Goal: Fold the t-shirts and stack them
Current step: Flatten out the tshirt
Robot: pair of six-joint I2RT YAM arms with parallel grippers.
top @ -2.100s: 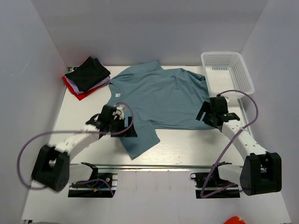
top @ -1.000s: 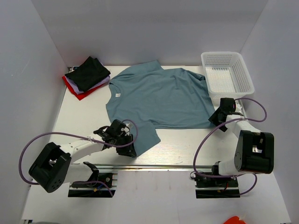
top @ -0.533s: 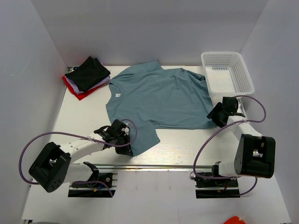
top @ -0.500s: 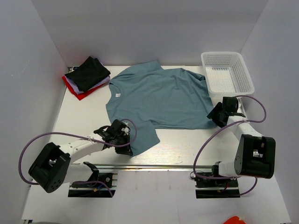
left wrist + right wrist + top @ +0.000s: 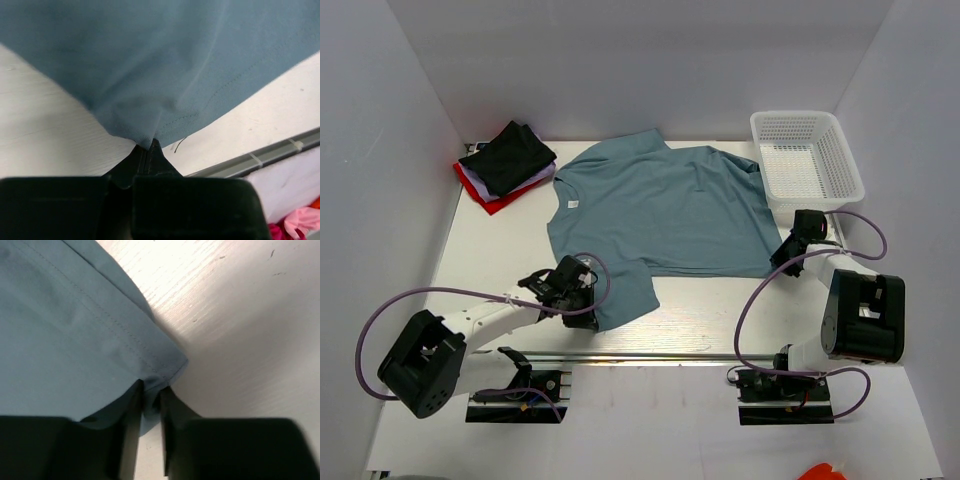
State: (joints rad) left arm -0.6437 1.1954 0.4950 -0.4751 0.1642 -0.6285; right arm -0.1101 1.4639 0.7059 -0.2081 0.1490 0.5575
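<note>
spread t-shirt (image 5: 660,210): table (image 5: 720,310) centre
folded t-shirts (image 5: 505,165): far left, stacked
basket (image 5: 807,155): far right, just beside spread t-shirt

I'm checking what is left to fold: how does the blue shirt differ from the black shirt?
The blue shirt lies spread open mid-table; the black shirt is folded small at the far left corner. The blue shirt lies on bare table, while the black shirt tops the red and purple shirts. The left gripper pinches the blue shirt's near sleeve and the right gripper is closing on its hem corner; nothing touches the black shirt. Both lie outside the basket.
</note>
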